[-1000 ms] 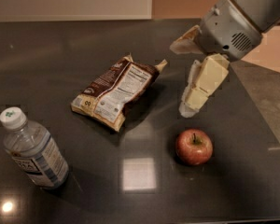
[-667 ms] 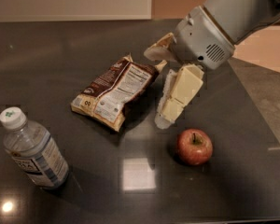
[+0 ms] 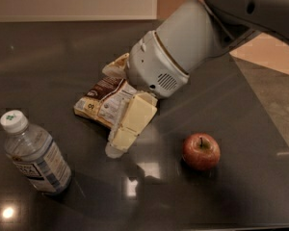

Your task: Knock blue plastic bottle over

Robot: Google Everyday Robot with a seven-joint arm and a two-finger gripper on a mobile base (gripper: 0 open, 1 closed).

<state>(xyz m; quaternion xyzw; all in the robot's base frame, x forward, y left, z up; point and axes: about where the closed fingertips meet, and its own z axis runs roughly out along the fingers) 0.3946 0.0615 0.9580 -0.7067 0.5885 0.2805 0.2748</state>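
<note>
the dark table (image 3: 48, 47) is carrying everything here, and the grey arm (image 3: 197, 32) is reaching in from the upper right, slanting down and to the left across it. the gripper (image 3: 110, 109) is hanging low over the middle of the table, its two cream fingers (image 3: 132, 121) standing spread wide apart and gripping nothing, one showing behind the wrist housing and the other pointing down toward the near left. the bottle (image 3: 33, 158) is standing upright at the near left of the table, its white cap (image 3: 13, 121) on, well apart from the gripper and untouched. the bag (image 3: 98, 97) is lying flat under and behind the gripper, partly hidden by it, and the apple (image 3: 201, 151) is sitting alone to the right. by my reading, the approach is under way and the knock itself is not yet happening; the next move is calling for more travel to the near left, keeping low enough to meet the bottle's upper body from the side and push it past its balance, while steering clear of dragging the bag along. compared with a second ago, the gripper is sitting further left and nearer the bottle, having left the spot above the apple and crossed over the bag, while bottle, bag and apple are lying just where they were.
</note>
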